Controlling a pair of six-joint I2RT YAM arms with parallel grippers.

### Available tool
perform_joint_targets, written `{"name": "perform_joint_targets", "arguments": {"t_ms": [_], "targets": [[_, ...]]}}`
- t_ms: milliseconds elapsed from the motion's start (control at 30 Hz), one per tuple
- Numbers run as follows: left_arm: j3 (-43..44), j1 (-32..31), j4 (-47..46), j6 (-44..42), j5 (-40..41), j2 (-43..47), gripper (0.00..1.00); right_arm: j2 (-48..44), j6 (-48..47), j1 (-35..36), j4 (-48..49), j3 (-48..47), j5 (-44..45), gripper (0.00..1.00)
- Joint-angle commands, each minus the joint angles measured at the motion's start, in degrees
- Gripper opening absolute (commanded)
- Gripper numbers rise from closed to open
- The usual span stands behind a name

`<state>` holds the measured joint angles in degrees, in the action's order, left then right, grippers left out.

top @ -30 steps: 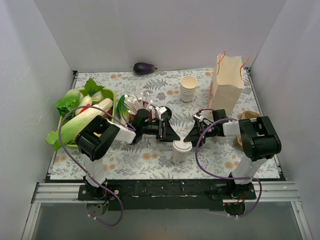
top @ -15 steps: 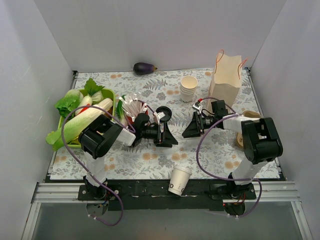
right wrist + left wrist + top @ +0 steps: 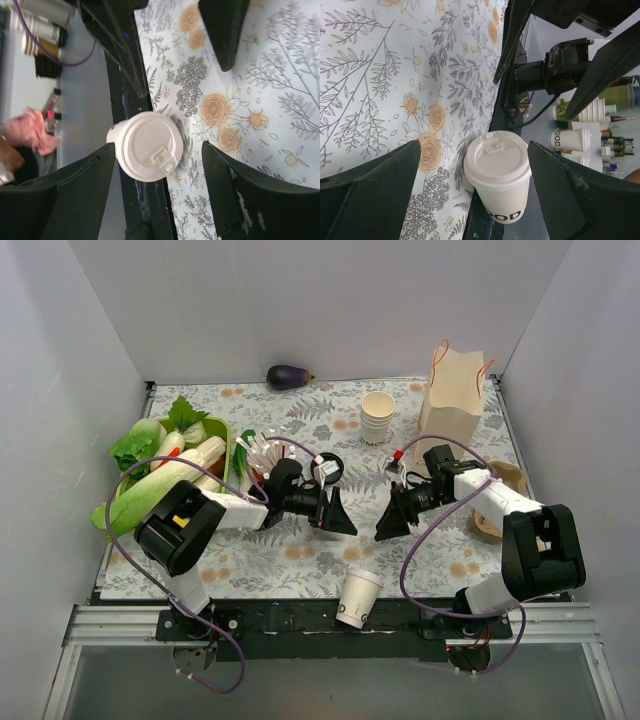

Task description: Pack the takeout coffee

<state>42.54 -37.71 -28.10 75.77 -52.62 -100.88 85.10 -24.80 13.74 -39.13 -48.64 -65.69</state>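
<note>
Since a second ago the takeout coffee [image 3: 358,597] has shifted to the black rail [image 3: 260,618]. The left gripper [image 3: 338,515] and right gripper [image 3: 390,525], both spread wide, hang over the table, not touching the cup.

eggplant [image 3: 288,376], stacked paper cups [image 3: 378,418], leafy vegetables [image 3: 137,446]

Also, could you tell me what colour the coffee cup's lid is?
The lid is white; left wrist view.

takeout coffee [image 3: 358,597] — at near edge of table [image 3: 290,565] | cup stack [image 3: 378,418] just left of bag [image 3: 452,405] — at back, just right of centre
</note>
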Motion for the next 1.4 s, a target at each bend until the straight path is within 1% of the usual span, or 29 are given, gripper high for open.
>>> {"name": "perform_joint_targets", "arguments": {"t_ms": [0,67,100,167,300,500,800,1033,1233,1333,1367], "targets": [[1.58,-0.34,6.9,-5.63,-1.08,5.07,0.89,-2.74,-15.71,5.58,-11.31,-2.51,2.4,0.78],[2.1,-0.34,8.58,-6.59,-1.17,6.22,0.89,-3.8,-20.0,7.7,-13.32,-2.51,3.98,0.79],[2.19,-0.34,10.41,-7.12,-1.08,6.66,0.89,-4.24,-19.42,9.62,-13.25,-2.42,5.64,0.79],[2.89,-0.25,12.27,-9.13,-0.99,7.98,0.89,-4.68,-20.81,10.43,-14.38,-2.42,5.57,0.79],[4.3,-0.17,17.88,-13.61,-0.2,10.17,0.88,-4.42,-19.15,12.19,-13.6,-2.07,9.34,0.78],[6.58,0.27,24.57,-18.98,-0.11,12.98,0.88,-2.84,-19.59,14.64,-14.39,-1.63,8.92,0.75],[8.69,5.45,27.39,-18.02,0.5,16.85,0.87,-0.2,-14.14,18.25,-10.7,-0.75,9.26,0.68],[9.84,10.28,27.75,-18.29,1.82,17.65,0.87,0.77,-12.12,20.45,-9.47,-0.58,9.53,0.64],[10.98,12.31,27.75,-19.08,2.61,17.03,0.87,0.33,-10.81,22.3,-9.21,-1.1,9.96,0.62],[11.07,12.58,27.75,-18.82,2.79,16.86,0.87,0.15,-7.56,23.44,-6.67,-0.49,13.04,0.58],[11.07,12.58,27.75,-18.73,2.87,16.86,0.87,0.15,-6.59,23.79,-6.05,-0.31,13.91,0.54]]}}
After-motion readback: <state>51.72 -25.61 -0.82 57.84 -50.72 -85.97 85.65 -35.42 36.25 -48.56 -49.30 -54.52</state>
